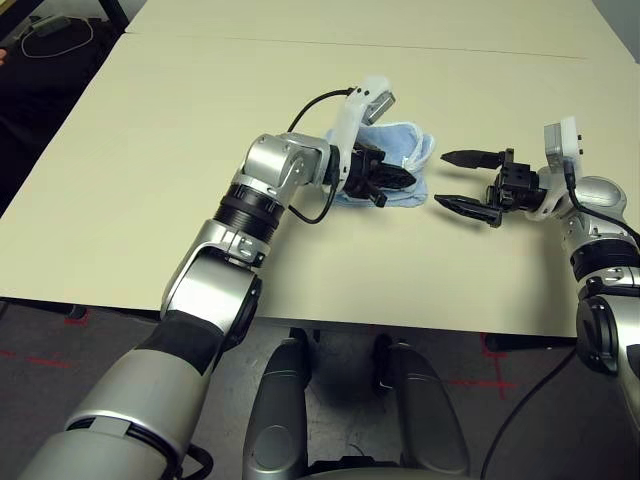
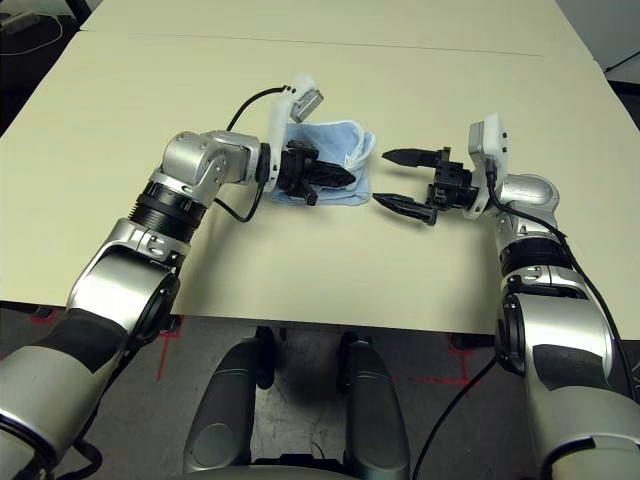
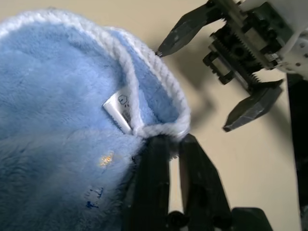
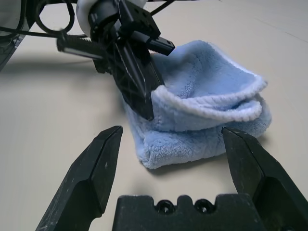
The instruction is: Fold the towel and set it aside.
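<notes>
The towel (image 1: 405, 150) is a light-blue terry cloth with white edging, lying bunched and folded over on the cream table (image 1: 150, 150) near its middle. My left gripper (image 1: 398, 190) rests on the towel's near side. In the left wrist view its fingers (image 3: 154, 183) stand a narrow gap apart, with the white edging (image 3: 130, 82) lying at their tips. My right gripper (image 1: 440, 180) hovers just right of the towel, open wide and pointing at it with nothing between its jaws. The right wrist view shows the towel (image 4: 207, 110) folded double straight ahead.
A seam (image 1: 350, 45) crosses the table at the back. The table's front edge (image 1: 350, 325) runs close to my body. A white cable (image 1: 55, 35) lies on the dark floor at far left. Bare tabletop stretches left of and behind the towel.
</notes>
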